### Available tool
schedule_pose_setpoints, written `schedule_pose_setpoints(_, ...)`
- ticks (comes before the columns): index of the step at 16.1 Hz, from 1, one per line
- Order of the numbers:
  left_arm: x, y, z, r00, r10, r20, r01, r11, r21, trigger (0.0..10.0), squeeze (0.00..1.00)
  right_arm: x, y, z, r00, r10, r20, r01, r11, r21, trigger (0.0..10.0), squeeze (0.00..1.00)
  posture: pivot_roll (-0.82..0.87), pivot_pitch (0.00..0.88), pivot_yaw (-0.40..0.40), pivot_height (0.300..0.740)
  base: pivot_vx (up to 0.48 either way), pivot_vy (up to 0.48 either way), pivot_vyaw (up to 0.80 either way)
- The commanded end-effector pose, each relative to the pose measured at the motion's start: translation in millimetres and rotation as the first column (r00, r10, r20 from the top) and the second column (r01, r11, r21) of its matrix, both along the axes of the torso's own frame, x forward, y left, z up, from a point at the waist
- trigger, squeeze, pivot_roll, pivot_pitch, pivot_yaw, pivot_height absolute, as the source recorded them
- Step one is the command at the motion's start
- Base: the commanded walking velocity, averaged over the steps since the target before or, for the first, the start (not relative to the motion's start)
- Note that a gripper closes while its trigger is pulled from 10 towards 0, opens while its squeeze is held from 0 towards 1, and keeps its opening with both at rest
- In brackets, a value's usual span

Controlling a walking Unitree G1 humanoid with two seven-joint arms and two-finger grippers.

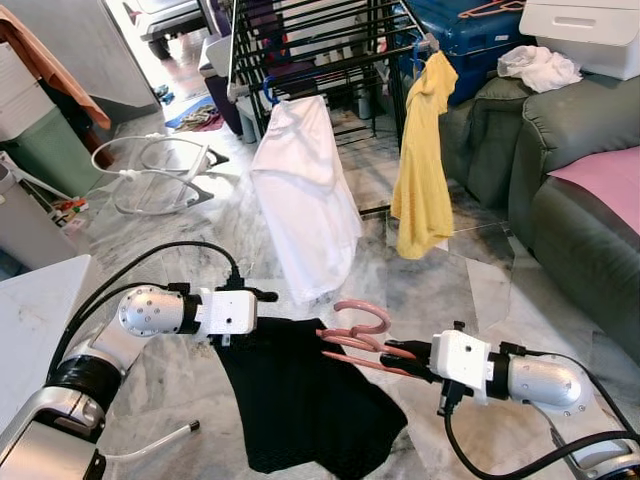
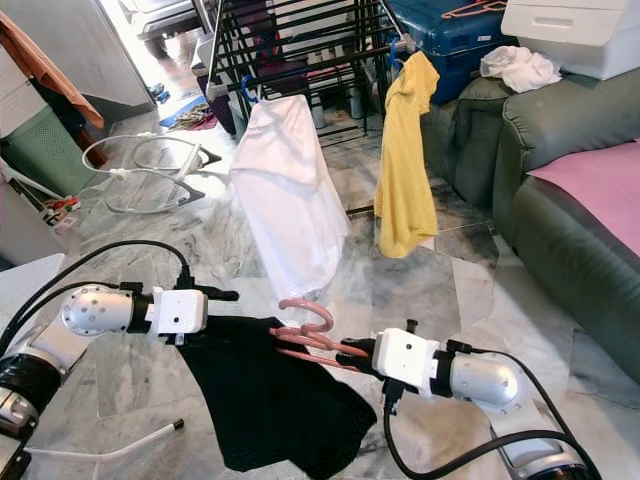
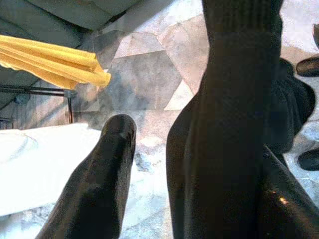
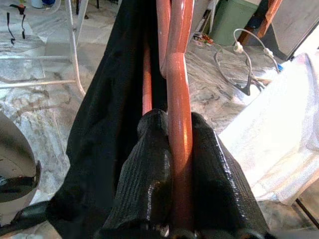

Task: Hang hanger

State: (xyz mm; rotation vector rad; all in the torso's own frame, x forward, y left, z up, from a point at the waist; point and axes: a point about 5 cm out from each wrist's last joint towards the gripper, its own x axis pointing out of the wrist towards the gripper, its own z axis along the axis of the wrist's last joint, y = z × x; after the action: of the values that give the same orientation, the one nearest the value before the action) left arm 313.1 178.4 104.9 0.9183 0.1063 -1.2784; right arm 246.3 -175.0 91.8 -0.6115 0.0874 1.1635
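A salmon-pink hanger is pinched at one arm by my right gripper, low in front of me. The right wrist view shows both fingers closed on one of the hanger's arms, with its other arm inside a black garment. The garment stretches from the hanger to my left gripper and sags toward the floor. In the left wrist view one finger stands bare and apart. The black cloth drapes over the other finger. The black drying rack stands beyond.
A white shirt and a yellow shirt hang on the rack. A grey sofa lines the right side. A white wire frame lies on the marble floor at left, and a white tabletop is near left.
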Motion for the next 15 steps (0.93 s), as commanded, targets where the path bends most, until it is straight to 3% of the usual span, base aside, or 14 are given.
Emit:
schedule_pose_setpoints(1, 1.1, 5.9, 1, 0.999, 0.008, -0.033, -0.008, 1.0, 0.013, 0.0, 0.0, 4.3, 11.9, 10, 0.997, 0.048, 0.06, -0.05, 0.998, 0.028, 10.0, 0.0, -0.21, 0.0, 0.249, 0.74, 0.0, 0.0, 0.0)
schedule_pose_setpoints(15, -10.8, 4.4, -6, 0.976, -0.063, -0.207, 0.07, 0.997, 0.028, 0.0, 0.0, 7.0, 15.0, 5, 0.995, 0.056, 0.081, -0.056, 0.998, 0.005, 10.0, 0.0, -0.21, 0.0, 0.246, 0.74, 0.0, 0.0, 0.0)
